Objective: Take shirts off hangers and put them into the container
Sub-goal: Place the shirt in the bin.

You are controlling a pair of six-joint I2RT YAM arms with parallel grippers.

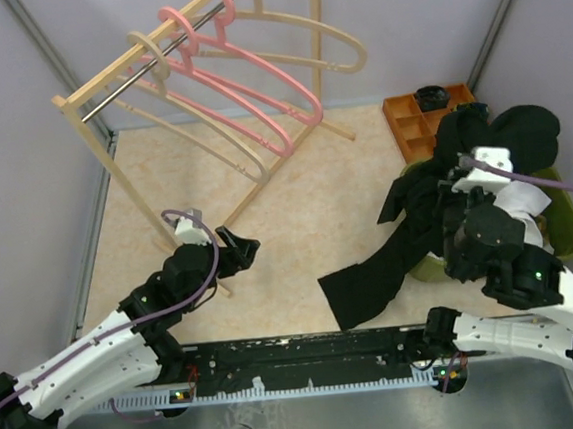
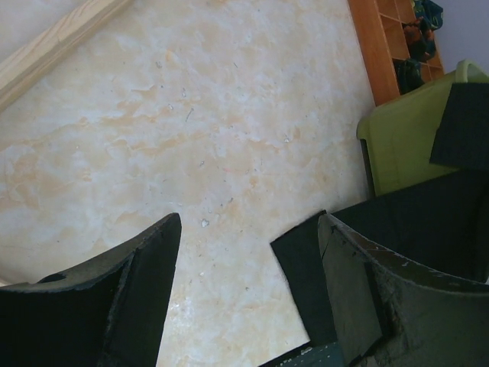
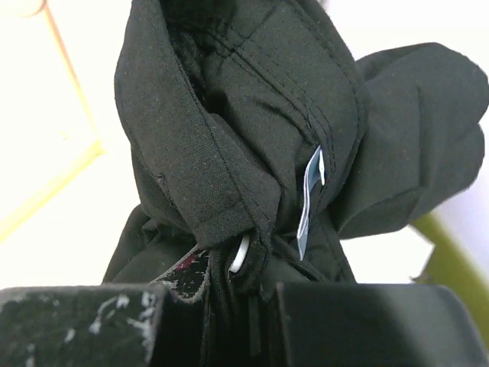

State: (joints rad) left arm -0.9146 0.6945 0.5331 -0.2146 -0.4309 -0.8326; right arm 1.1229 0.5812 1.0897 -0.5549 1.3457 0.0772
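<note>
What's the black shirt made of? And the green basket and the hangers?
Shirt: woven cloth, matte; you can see fine weave, stitched seams and soft folds.
Basket: probably plastic; smooth, even olive colour with rounded moulded edges.
Pink hangers: likely plastic, smooth and evenly coloured.
Beige hangers: smooth and pale; plastic or painted wood, hard to tell.
</note>
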